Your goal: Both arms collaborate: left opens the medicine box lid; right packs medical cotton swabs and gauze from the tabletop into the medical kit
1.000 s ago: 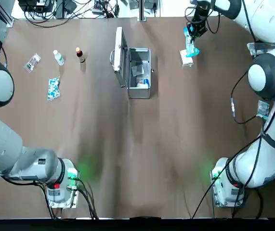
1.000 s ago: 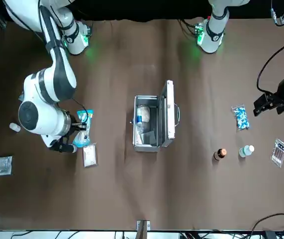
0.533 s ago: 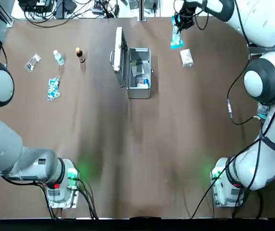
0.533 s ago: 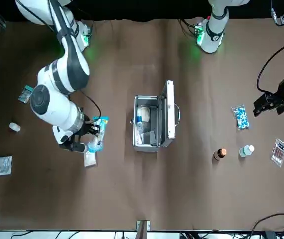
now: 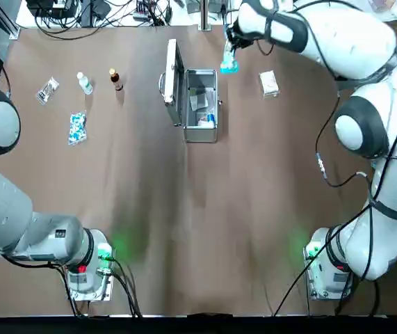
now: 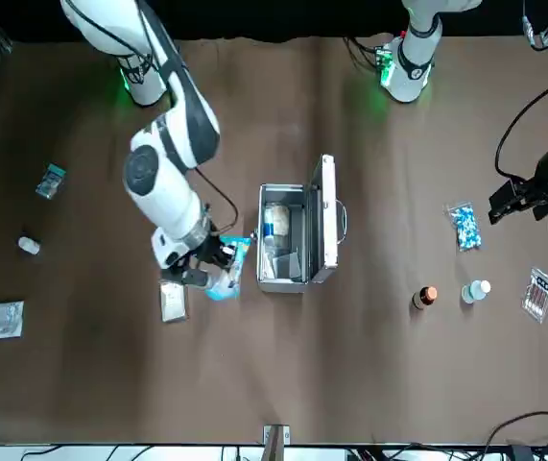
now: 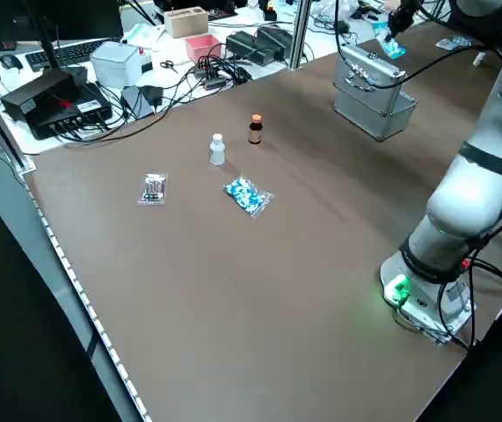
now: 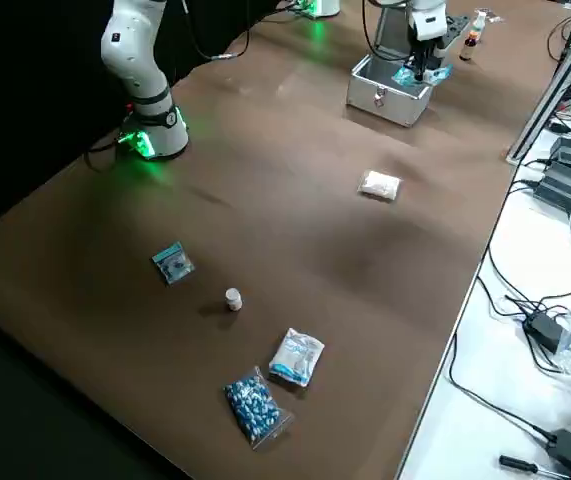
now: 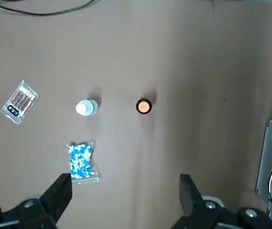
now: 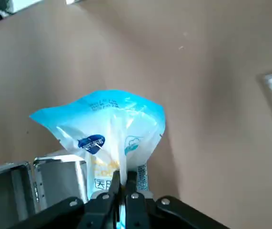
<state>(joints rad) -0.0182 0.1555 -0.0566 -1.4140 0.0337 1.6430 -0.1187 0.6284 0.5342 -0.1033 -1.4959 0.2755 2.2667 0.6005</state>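
Pinching medical cotton swabs (image 10: 108, 129), right gripper (image 10: 121, 179) beside open medicine box (image 5: 199, 104); wrist view reveals grip.

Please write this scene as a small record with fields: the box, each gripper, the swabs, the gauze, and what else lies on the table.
medicine box: open, lid upright
right gripper: shut on the medical cotton swabs, beside the box's far corner
gauze: on the table, right of the box
left gripper: open, holds nothing, above the items left of the box
other items: speckled packet, white bottle, brown bottle, clear packet
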